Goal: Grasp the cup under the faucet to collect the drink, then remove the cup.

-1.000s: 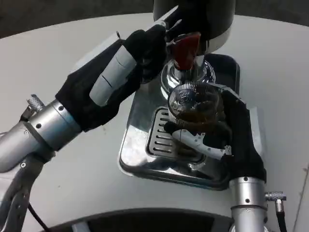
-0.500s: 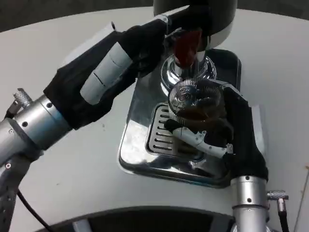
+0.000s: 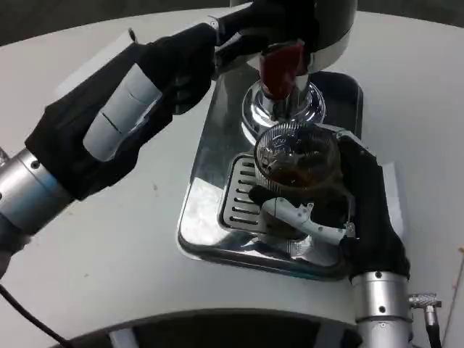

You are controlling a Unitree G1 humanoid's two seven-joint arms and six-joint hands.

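Under the faucet, cup (amber drink inside) in right hand.

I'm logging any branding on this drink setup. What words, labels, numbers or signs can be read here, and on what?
None can be read.
Dispenser: no lettering shows on its dark body or pale band.
Red tap handle: plain.
Cup, held by the right hand: only a ribbed glass pattern.
Metal tray: slots and reflections, no print.
Left hand: unmarked.
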